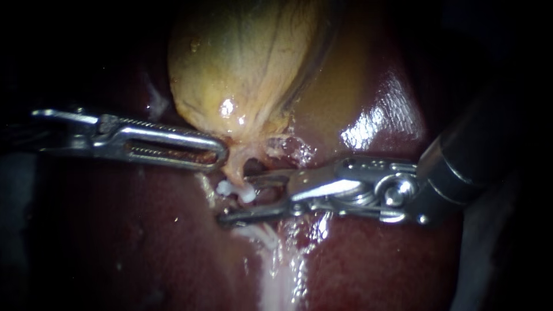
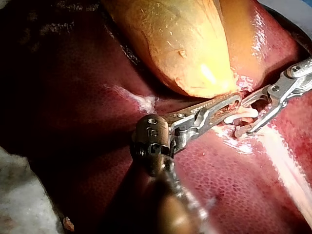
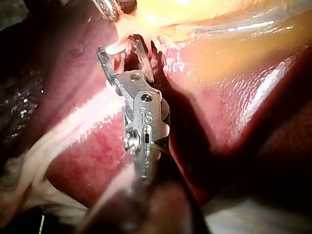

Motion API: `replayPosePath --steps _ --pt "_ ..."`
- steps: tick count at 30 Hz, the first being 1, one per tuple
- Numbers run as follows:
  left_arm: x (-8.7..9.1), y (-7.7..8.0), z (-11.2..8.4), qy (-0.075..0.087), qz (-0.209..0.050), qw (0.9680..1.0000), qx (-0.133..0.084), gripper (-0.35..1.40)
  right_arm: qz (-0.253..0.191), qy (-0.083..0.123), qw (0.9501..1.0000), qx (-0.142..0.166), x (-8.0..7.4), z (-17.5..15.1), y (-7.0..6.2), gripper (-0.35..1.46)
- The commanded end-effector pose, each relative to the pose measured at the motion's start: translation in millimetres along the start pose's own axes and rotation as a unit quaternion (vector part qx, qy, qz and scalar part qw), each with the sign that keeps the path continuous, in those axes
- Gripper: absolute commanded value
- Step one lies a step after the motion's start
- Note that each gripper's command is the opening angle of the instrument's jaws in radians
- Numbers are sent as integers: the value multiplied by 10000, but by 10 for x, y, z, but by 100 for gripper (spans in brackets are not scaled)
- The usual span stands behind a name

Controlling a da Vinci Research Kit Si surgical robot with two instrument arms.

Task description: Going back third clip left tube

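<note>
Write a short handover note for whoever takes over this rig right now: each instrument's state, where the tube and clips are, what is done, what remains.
The left instrument: tip at the neck of the gallbladder; grip unclear.
The right instrument: jaws open, one on each side of the tube, holding nothing.
The clips: one white one shows on the tube between those jaws, with more white clip just below the lower jaw; a third I cannot make out.
Done: clips on.
To do: probably back the right instrument off over the liver without snagging them.
</note>
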Motion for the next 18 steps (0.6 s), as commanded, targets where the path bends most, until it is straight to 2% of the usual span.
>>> replayPosePath --steps 1,8,13,18 --pt "0 0 0 -1 -1 10000 -1 -35 -48 -4 10000 7 2 -5 -1 49" --pt "0 -1 0 8 0 10000 10 -35 -236 -27 9997 102 14 -45 -12 49" --pt "0 -2 0 8 1 10000 10 -35 -951 -47 9953 188 17 -80 -16 49" --pt "0 -3 2 11 2 10000 14 -35 -1149 -40 9932 169 23 -105 -13 49"
